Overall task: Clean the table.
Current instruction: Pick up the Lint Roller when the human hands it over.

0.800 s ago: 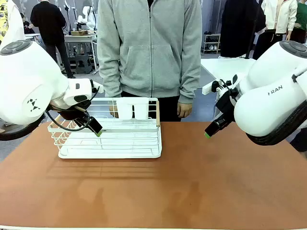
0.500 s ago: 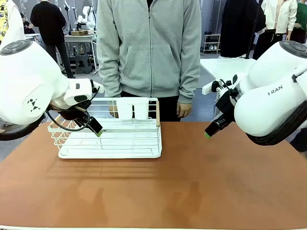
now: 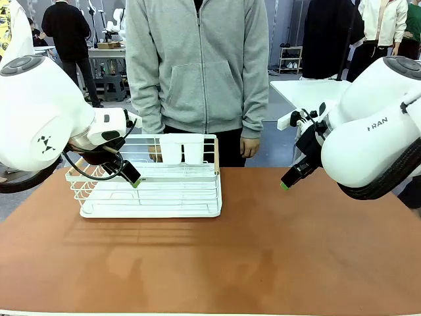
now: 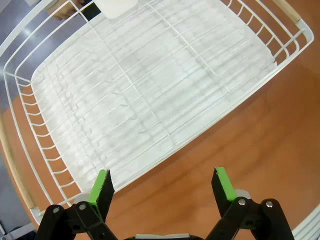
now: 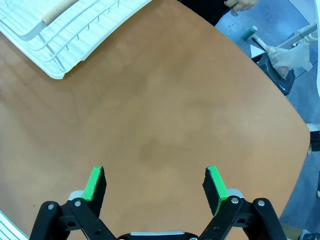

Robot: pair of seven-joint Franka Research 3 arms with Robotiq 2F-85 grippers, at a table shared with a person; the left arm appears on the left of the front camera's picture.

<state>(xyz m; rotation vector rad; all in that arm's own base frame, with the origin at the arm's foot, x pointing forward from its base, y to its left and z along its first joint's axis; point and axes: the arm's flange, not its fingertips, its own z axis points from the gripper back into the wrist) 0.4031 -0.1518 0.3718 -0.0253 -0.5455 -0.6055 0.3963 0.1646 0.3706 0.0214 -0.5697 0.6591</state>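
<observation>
A white dish rack sits at 10 o'clock on the table, its long axis running 9 to 3. The left claw, spread wide and empty, hovers over the rack's near rim. The right claw, also wide open, hangs well apart, so the left arm looks nearer.

Lighting was bright, even, from overhead; no hard glare. Faint streaky shadows lay on the table in front of the rack, and wire shadows crossed its floor. Front view was sharp. Wrist views bowed straight edges toward the corners.
</observation>
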